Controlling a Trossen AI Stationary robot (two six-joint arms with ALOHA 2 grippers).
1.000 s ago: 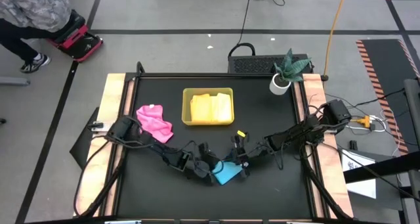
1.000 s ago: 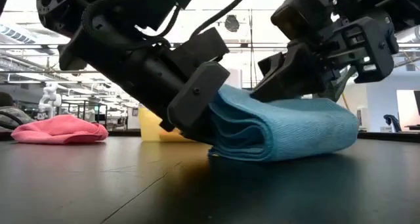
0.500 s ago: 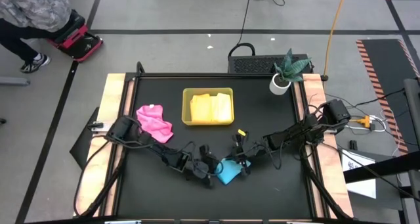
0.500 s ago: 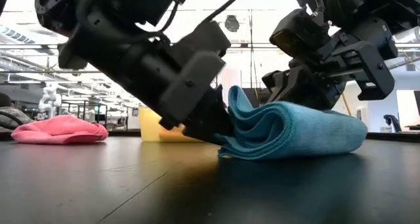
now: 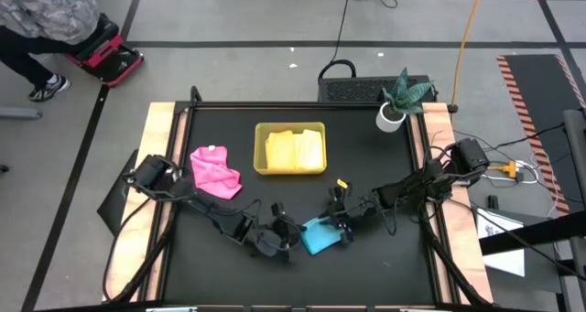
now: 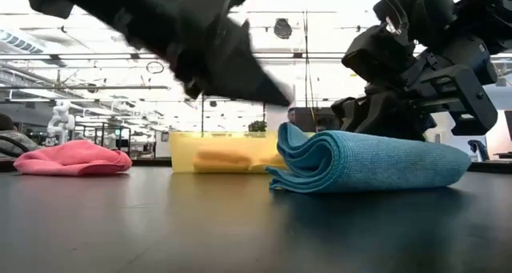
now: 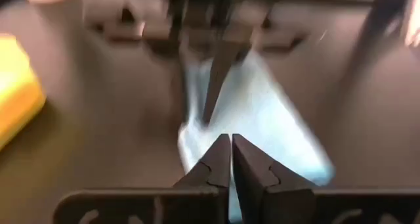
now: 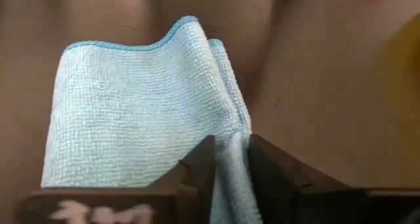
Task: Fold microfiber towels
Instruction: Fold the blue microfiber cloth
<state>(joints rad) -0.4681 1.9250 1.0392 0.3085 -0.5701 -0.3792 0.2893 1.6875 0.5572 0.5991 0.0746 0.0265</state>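
Observation:
The sky blue towel (image 5: 318, 236) lies folded in several layers on the black table near its front edge, also seen in the low view (image 6: 368, 161). Its layered free edges (image 6: 292, 149) curl up at the left end. My left gripper (image 6: 282, 97) is shut and hangs clear above that end, fingertips together in its wrist view (image 7: 231, 142). My right gripper (image 8: 231, 152) is at the towel's right end, fingers apart on either side of the cloth's edge. The pink towel (image 5: 216, 170) lies crumpled at the left. A yellow towel (image 5: 295, 149) lies in the tray (image 5: 259, 147). My right gripper has the blue towel's folded right-hand edge (image 8: 231, 135) between its two fingers (image 8: 197, 161), and the cloth fills the gap. The fingers come slanting down from the table's right side. The towel lies flat on the table, slack.
A white pot with a green plant (image 5: 392, 115) stands at the far right corner. The yellow-green tray shows behind the towel in the low view (image 6: 216, 157). Bare black table lies between the tray and the blue towel. A person's legs show beyond the far left corner (image 5: 37, 37).
My left gripper has let go of the blue towel's left end and has risen clear of it, drawing back toward the table's left. The towel's left edges, briefly pulled up, now rest curled on the folded stack. The towel has shifted slightly toward the right.

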